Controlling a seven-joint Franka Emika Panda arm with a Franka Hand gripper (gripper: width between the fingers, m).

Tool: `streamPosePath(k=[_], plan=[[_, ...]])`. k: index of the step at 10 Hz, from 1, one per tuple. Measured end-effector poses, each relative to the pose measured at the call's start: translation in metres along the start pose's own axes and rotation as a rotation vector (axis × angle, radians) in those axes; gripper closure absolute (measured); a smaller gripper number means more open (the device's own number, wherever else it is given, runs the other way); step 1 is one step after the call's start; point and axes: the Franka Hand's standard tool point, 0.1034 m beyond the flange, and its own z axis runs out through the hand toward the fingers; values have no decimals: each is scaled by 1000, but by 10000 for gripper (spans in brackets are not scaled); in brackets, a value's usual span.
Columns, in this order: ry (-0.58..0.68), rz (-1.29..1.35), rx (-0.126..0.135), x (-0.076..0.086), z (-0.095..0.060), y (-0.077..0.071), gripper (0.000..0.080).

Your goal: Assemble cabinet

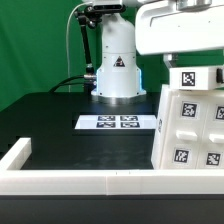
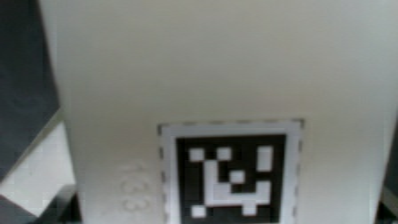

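The cabinet is a large white box with several black-and-white tags. It stands slightly tilted at the exterior view's right, on the black table. My gripper hangs right above the cabinet's top edge, under the white hand, and its fingertips are hidden there. In the wrist view a white piece with one tag, held between my fingers, fills the picture at very close range. No finger shows clearly, but the jaws are closed on the piece.
The marker board lies flat on the table in front of the robot's white base. A long low white border wall runs along the front and turns up at the exterior view's left.
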Motion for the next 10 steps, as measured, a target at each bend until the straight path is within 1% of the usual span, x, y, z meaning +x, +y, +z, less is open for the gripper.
streamPosePath(k=[2, 3, 4, 7, 8, 10], plan=[[-6, 138, 6, 1, 0, 1, 236], [-7, 162, 6, 1, 0, 1, 236], [-12, 252, 10, 1, 0, 1, 236], [-11, 507, 6, 1, 0, 5, 236], [-13, 633, 20, 2, 1, 6, 236], [-24, 799, 19, 3, 2, 8, 236]])
